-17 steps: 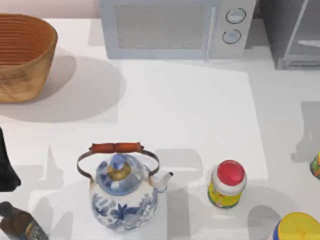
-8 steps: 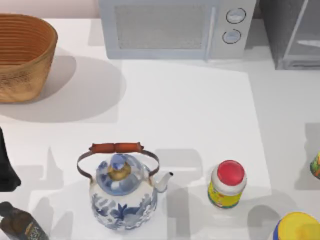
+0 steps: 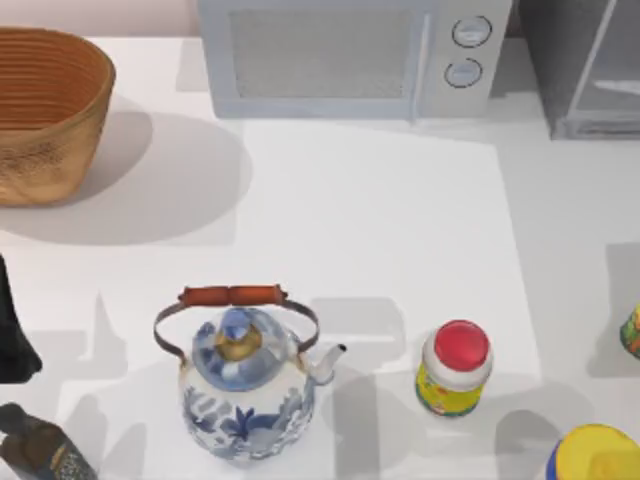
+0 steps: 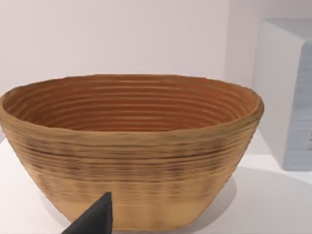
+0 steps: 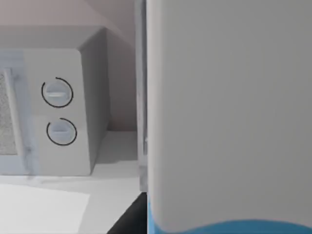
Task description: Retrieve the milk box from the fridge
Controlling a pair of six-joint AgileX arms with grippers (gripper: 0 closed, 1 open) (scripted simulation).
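White table (image 3: 400,220) carries the fridge (image 3: 585,65) at its far right. Milk box (image 5: 229,117) looms against the right wrist camera; whether either end effector is clenched, I cannot tell.

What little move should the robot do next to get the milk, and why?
Probably ease the right arm gently straight back. Its wrist view has a pale surface with a blue lower edge very close, beside the white microwave with two dials; that may be the milk box, held or nearly touched. The left arm sits parked.
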